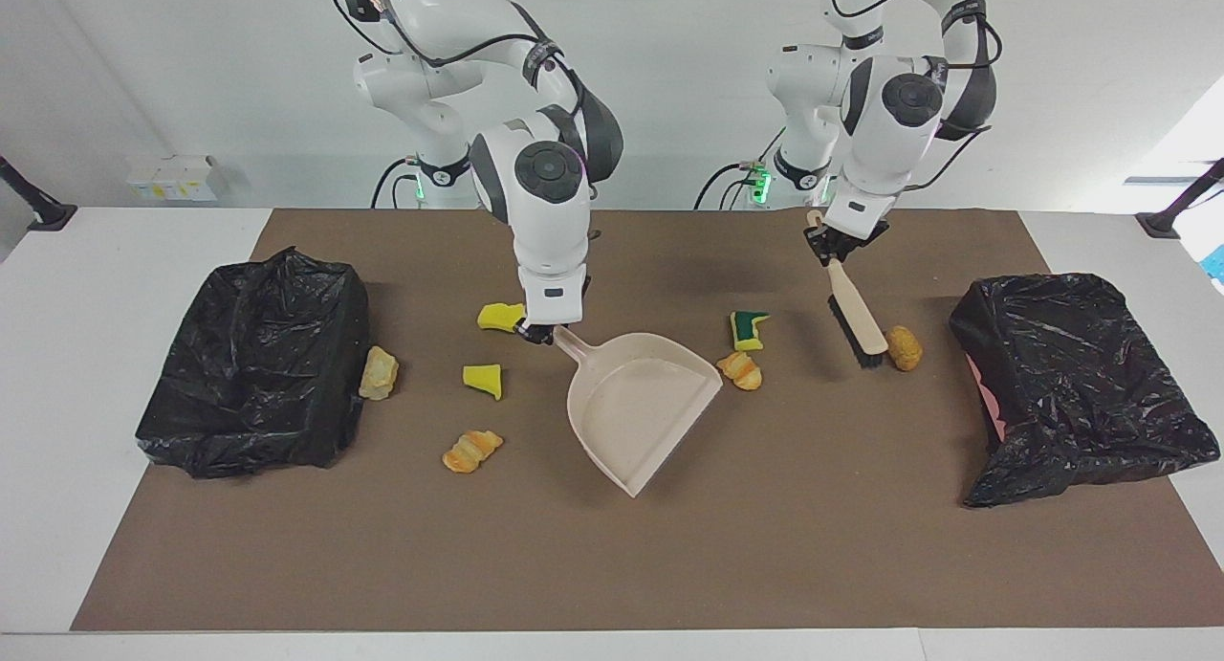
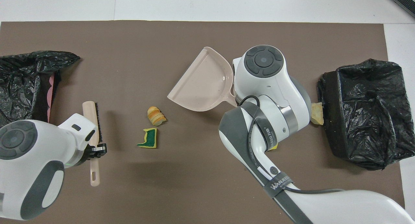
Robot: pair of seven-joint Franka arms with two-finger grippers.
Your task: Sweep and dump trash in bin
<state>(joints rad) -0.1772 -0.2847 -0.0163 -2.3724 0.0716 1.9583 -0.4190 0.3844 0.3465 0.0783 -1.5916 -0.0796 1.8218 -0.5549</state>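
Beige dustpan (image 1: pixel 643 409) is held up above the middle of the brown mat (image 1: pixel 612 565); take it as your landmark. Your right gripper (image 1: pixel 537 332) is clamped on its handle, pan mouth angled toward the left arm's end. Your left gripper (image 1: pixel 830 247) is clamped on the beige brush (image 1: pixel 858 319), bristles down just beside the brown nugget (image 1: pixel 903 347), well toward the left arm's end from the pan. Green-yellow sponge (image 1: pixel 749 329) and a croissant piece (image 1: pixel 741 369) lie near the pan's mouth. Toward the right arm's end you have two yellow sponge chunks (image 1: pixel 484 379), another croissant piece (image 1: pixel 471 450), and a tan bread scrap (image 1: pixel 379 372) touching one black bin bag (image 1: pixel 253 364). Second bin bag (image 1: pixel 1076 379) sits at the left arm's end.
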